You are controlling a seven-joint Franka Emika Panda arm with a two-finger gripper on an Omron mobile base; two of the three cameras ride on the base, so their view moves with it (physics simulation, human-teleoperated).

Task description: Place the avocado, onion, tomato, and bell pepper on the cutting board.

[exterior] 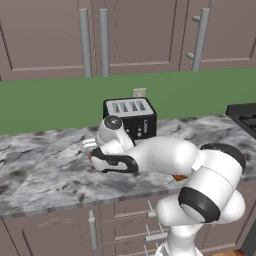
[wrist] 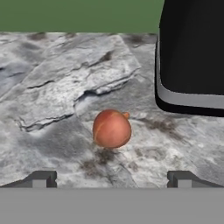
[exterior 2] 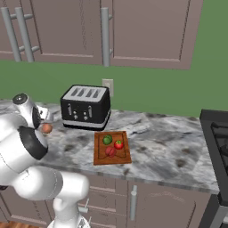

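Jaws were spread wide around nothing; the onion [wrist: 112, 129], at twelve o'clock ahead, could be nudged and rolled away by closing fingertips [wrist: 41, 178].

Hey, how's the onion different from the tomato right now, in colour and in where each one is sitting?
The onion is orange-tan with a dull skin; the tomato is glossy red. The onion lies on the bare marble counter near the black toaster, while the tomato sits on the cutting board. The onion lies alone ahead of the open gripper's fingertips, untouched; the tomato has other produce beside it. Both are small and round.
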